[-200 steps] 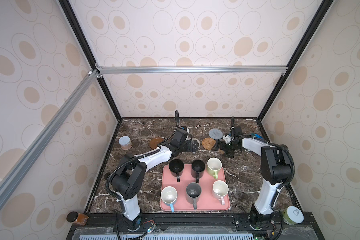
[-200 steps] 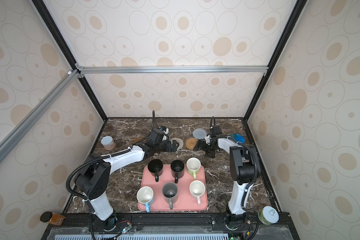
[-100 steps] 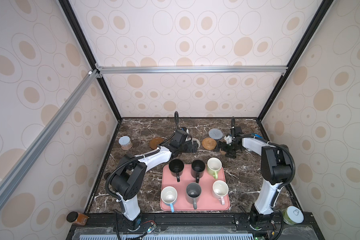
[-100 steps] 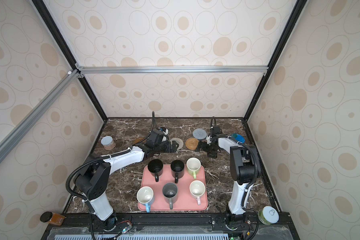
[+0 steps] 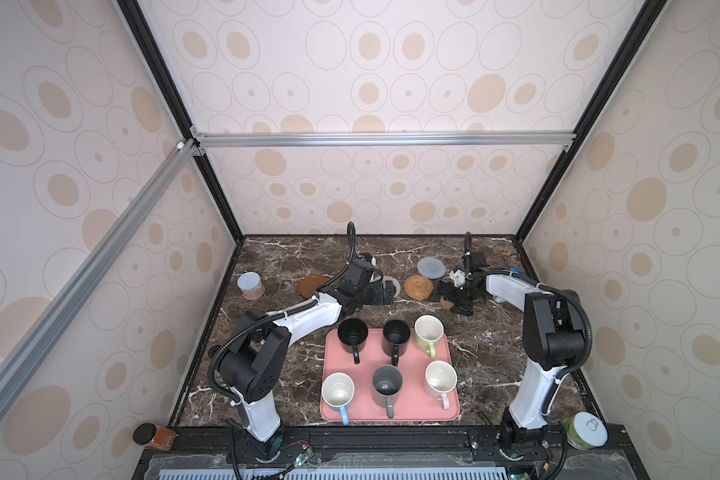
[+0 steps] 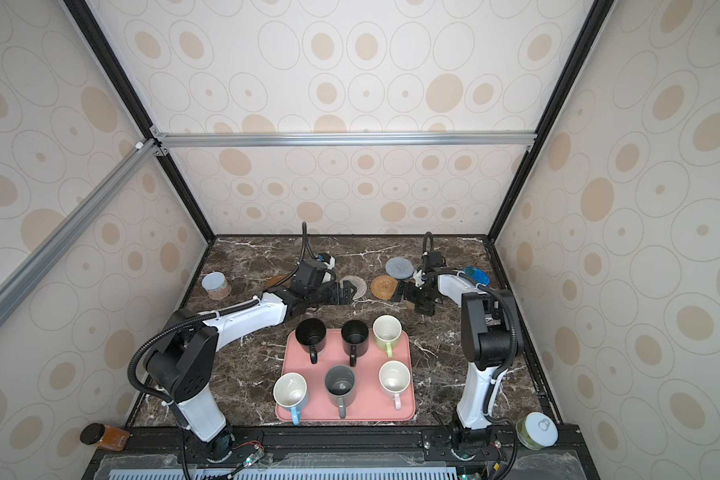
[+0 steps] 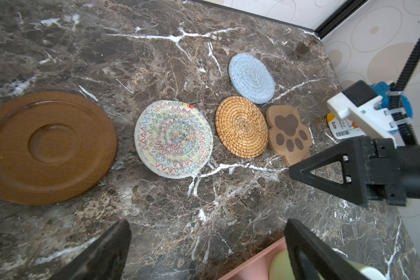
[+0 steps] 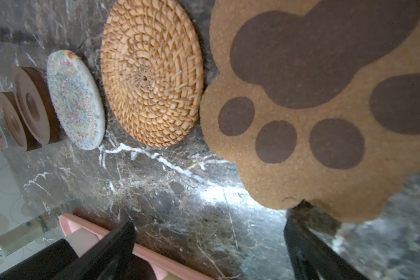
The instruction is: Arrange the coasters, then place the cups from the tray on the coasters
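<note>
In both top views six cups [image 5: 386, 384] sit on the tray [image 5: 412, 409]. Left wrist view: left fingers [image 7: 107, 249] spread, empty — cream coaster [image 7: 174, 138] ahead. Right wrist view: right fingers [image 8: 112, 249] parted, empty — paw coaster [image 8: 313, 109] just ahead, right arm nearer.

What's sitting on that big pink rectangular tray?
Six upright mugs: black mug, another black mug, light green mug, grey mug, white mug with blue handle, white mug with pink handle. The floor of the pink tray under each is hidden.
</note>
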Motion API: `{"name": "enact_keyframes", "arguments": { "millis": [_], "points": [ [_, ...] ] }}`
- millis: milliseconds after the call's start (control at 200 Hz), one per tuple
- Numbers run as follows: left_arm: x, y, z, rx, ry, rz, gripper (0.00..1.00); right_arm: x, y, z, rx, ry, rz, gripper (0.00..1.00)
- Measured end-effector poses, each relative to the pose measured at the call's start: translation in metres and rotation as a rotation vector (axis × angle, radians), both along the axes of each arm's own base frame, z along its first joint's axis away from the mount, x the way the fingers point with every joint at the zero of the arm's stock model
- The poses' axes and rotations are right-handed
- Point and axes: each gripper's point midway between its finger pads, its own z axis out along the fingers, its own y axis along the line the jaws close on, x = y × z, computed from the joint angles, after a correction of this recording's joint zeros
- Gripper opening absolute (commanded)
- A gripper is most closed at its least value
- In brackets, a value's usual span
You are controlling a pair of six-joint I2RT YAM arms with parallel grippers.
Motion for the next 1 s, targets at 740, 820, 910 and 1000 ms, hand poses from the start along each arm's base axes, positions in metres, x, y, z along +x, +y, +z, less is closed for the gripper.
{"name": "enact_keyframes", "arguments": {
  "millis": [740, 820, 910, 1000],
  "points": [
    [0.073, 0.126, -0.057, 0.114, 0.138, 0.252, 1.0, 0.0, 0.012, 0.053, 0.085, -0.113, 0.033, 1.0],
    [0.081, 0.131, -0.066, 0.153, 0.159, 0.256, 1.0, -0.002, 0.011, 0.064, 0.079, -0.134, 0.04, 1.0],
    [0.091, 0.136, -0.07, 0.213, 0.167, 0.265, 0.99, -0.006, 0.009, 0.074, 0.069, -0.155, 0.044, 1.0],
    [0.102, 0.142, -0.068, 0.27, 0.157, 0.279, 0.98, -0.008, 0.006, 0.083, 0.061, -0.176, 0.044, 1.0]
  ]
}}
